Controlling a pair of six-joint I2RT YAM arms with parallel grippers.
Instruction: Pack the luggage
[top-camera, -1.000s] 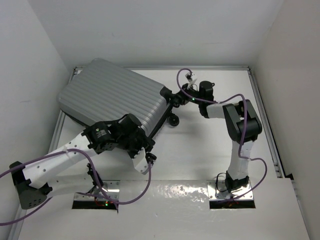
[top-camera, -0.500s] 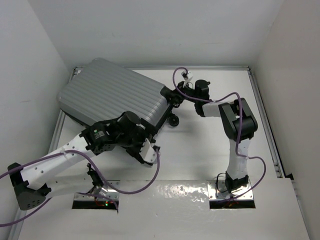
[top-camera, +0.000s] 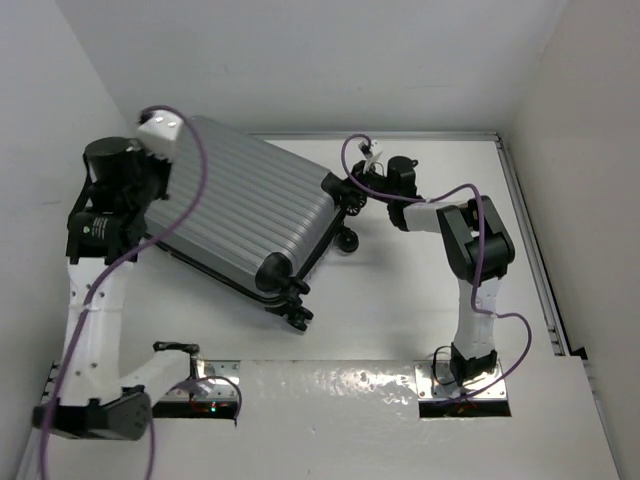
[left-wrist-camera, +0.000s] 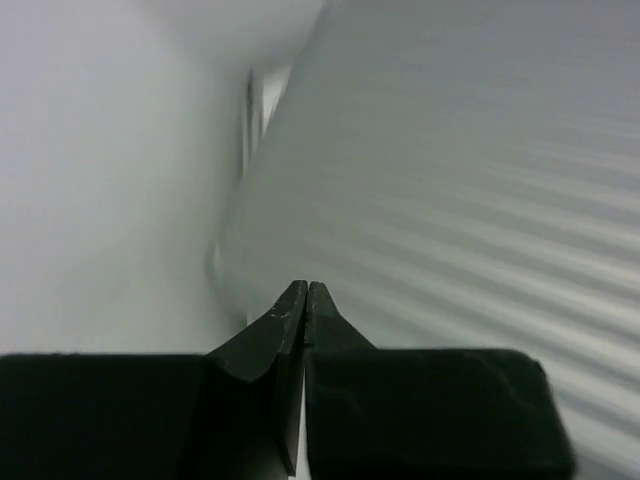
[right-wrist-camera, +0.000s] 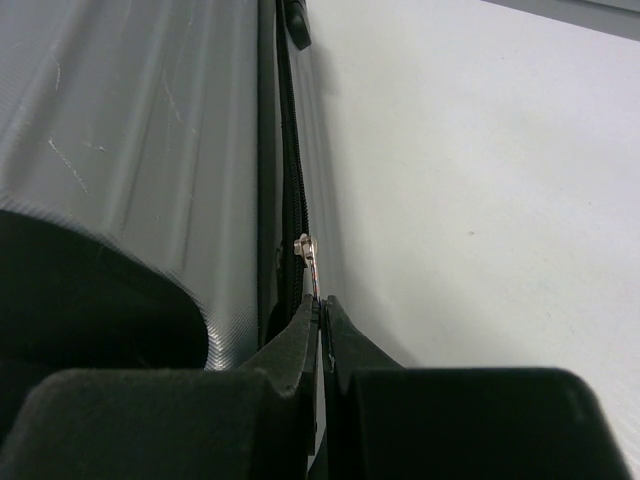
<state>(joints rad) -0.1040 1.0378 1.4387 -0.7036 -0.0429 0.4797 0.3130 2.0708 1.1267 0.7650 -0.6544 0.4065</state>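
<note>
The luggage (top-camera: 240, 205), a silver-grey ribbed hard-shell suitcase, lies closed on the table at the back left, its black wheels (top-camera: 296, 314) pointing toward the front. My left gripper (top-camera: 150, 160) is shut and empty at the suitcase's far left corner. In the left wrist view its tips (left-wrist-camera: 306, 290) are in the air, well clear of the ribbed shell (left-wrist-camera: 480, 180). My right gripper (top-camera: 352, 180) is at the suitcase's right end. In the right wrist view it (right-wrist-camera: 320, 300) is shut on the metal zipper pull (right-wrist-camera: 310, 258) of the black zipper along the shell (right-wrist-camera: 150, 130).
White walls stand close on the left (top-camera: 50, 120), back and right. A metal rail (top-camera: 420, 134) runs along the table's back edge. Bare white table (top-camera: 400, 290) lies between the suitcase and the right arm's base. Purple cables loop off both arms.
My left arm has swung up from the suitcase's near front corner to its far left corner. The suitcase has stayed where it was. My right gripper has stayed at the zipper.
</note>
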